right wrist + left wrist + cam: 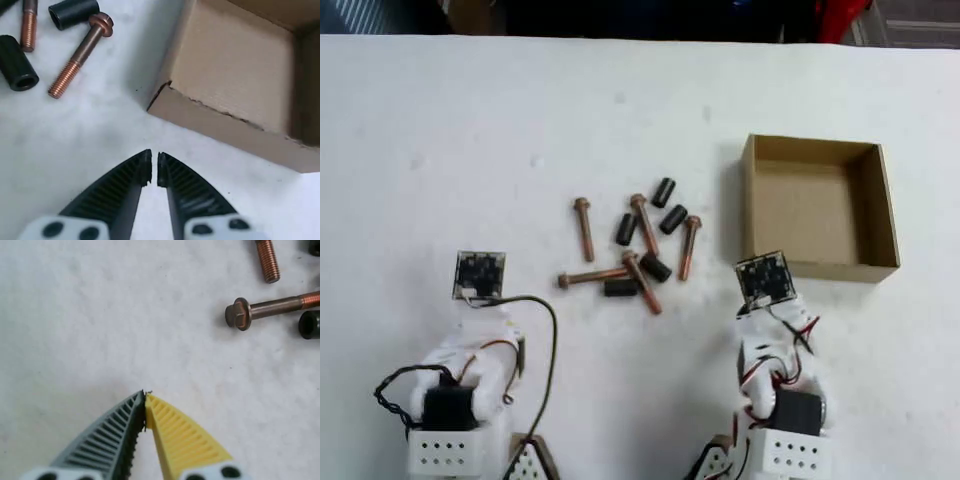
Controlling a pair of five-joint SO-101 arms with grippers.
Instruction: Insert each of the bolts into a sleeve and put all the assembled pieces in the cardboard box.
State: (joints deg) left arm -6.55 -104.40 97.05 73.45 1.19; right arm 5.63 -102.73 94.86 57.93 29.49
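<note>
Cardboard box [810, 205] sits toward the surface's right edge, with bare cardboard floor inside. Five bolts [584, 228] and five sleeves [626, 228] lie loose in a heap mid-surface, left of the box. The high view shows the whole heap; the right wrist view shows the box's near corner close up. Left end effector [145, 395] tips pinched together. Right end effector [154, 167] nearly closed, thin gap. Both are near the front edge.

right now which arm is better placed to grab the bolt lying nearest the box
Right. The right tool hangs beside the cardboard box corner with that bolt just ahead; the left tool is left of the pile, by the crosswise bolt.
</note>
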